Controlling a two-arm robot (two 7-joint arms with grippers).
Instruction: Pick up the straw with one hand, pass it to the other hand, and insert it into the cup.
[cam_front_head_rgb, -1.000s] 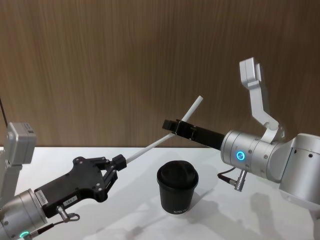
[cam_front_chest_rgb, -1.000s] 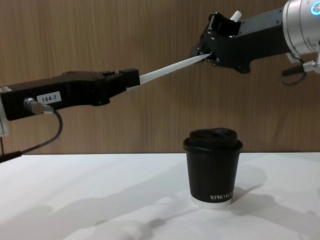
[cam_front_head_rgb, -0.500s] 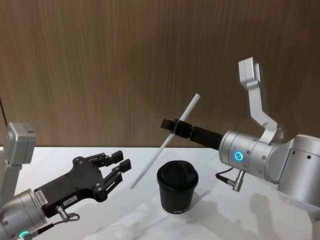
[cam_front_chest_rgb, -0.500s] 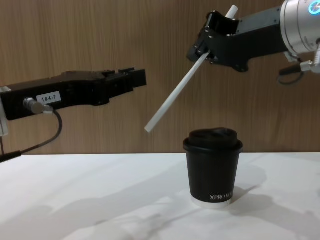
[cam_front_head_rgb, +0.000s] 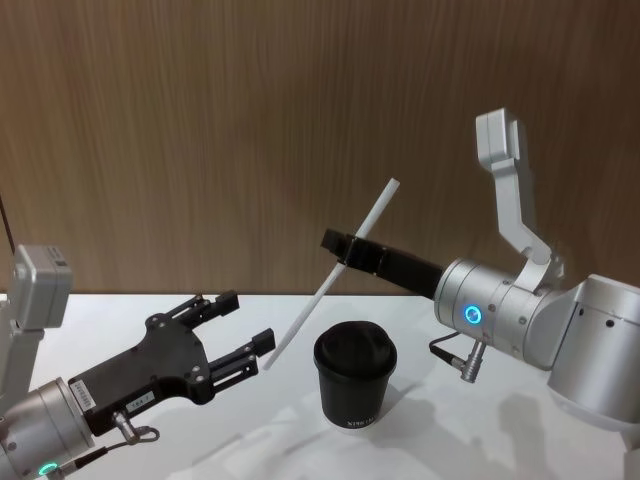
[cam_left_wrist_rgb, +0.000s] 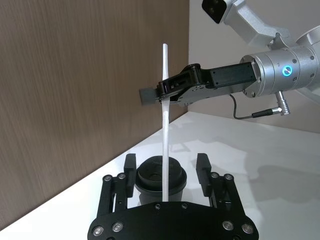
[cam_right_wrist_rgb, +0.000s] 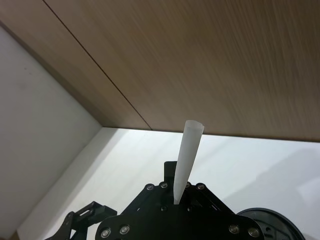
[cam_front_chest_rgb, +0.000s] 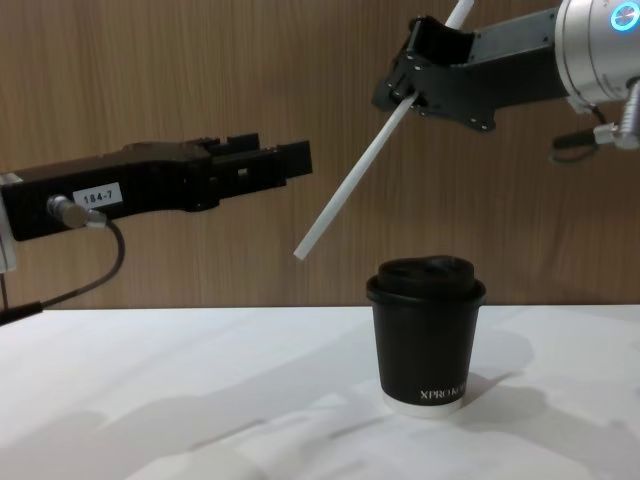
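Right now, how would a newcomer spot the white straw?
Before the brown wooden wall, above the black lidded paper cup, the right gripper is shut on the thin white straw. It slants toward the open left gripper: the scene's only pale stick.

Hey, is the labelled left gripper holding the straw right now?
No, the left gripper is open and clear of the straw, which the right gripper clamps.

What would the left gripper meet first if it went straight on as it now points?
Probably the straw, held by the right gripper: in the left wrist view it stands between the left gripper's open fingers; depth is uncertain.
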